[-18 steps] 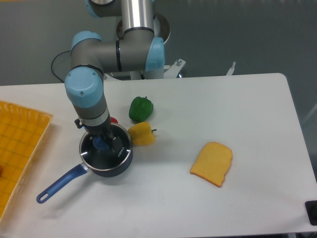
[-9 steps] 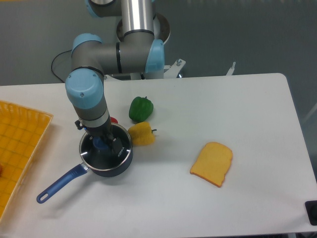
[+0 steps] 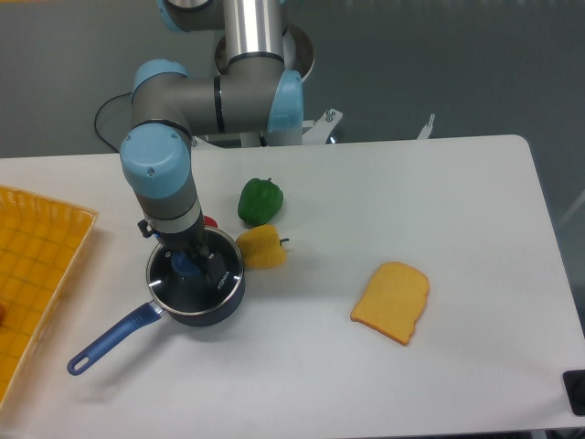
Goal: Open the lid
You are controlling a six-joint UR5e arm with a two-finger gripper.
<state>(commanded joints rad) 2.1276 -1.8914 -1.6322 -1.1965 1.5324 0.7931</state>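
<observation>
At the left of the frame our claw (image 3: 190, 264) is down at the blue knob of the lid (image 3: 219, 271), which sits on the pan (image 3: 203, 313). We cannot tell if it grips. Next we lift straight up.

The lid (image 3: 208, 276) is a round clear glass disc with a silver rim and blue centre knob, sitting flat and closed on the saucepan (image 3: 183, 302).

lid (image 3: 225, 259) partly hidden under end effector (image 3: 192, 264), jaw state unclear, yellow tray (image 3: 37, 265) cut off at left edge
</observation>
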